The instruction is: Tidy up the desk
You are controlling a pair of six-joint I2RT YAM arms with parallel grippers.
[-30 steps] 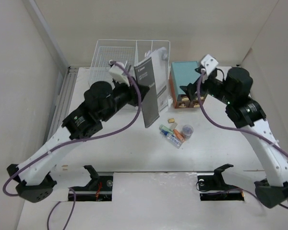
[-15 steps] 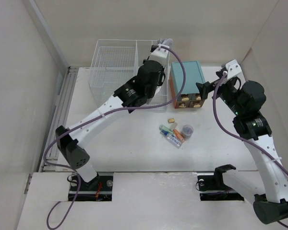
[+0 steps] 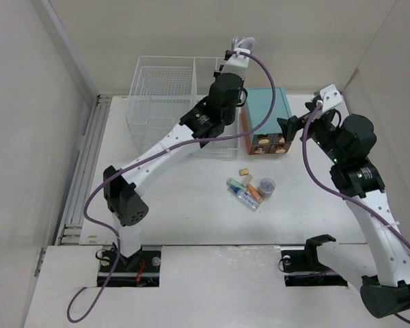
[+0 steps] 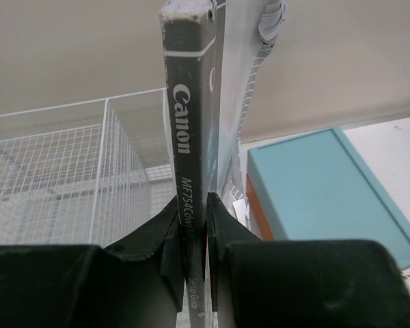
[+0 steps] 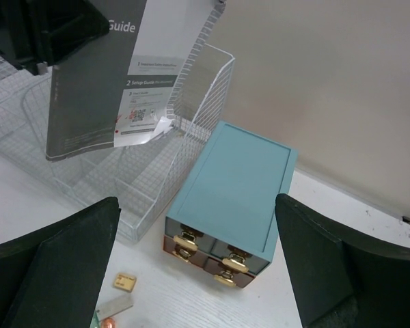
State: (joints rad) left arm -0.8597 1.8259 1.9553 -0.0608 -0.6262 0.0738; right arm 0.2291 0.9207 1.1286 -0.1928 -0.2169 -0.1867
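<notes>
**Left arm stretched further over the basket, manual still clamped**

Reaching further back than half a second before, the left arm (image 3: 164, 147) had kept its load over the wire basket (image 3: 165, 102), while the right arm had barely shifted. The left gripper (image 4: 191, 229) was closed tight on the spine of one dark Canon manual (image 4: 188, 137), held upright. One paler booklet (image 4: 232, 102) was pressed against the manual's side. The right gripper (image 3: 287, 128) hung with its fingers spread wide and nothing between them, near the front of the teal drawer box (image 5: 239, 184).

That one box stood just right of the one basket, at the far side of the desk (image 3: 178, 198). Four brass pulls (image 5: 184, 237) showed on its brown front. On the open desk lay one small tan piece (image 3: 244, 171), and near it a huddle of small things (image 3: 246, 193) with one round cap (image 3: 266, 185). One ribbed rail (image 3: 82, 171) ran along the left edge.

From above, the wrist hid nearly all of the manual. Whether its lower edge was inside the basket could not be told. The huddle was too small to count.
</notes>
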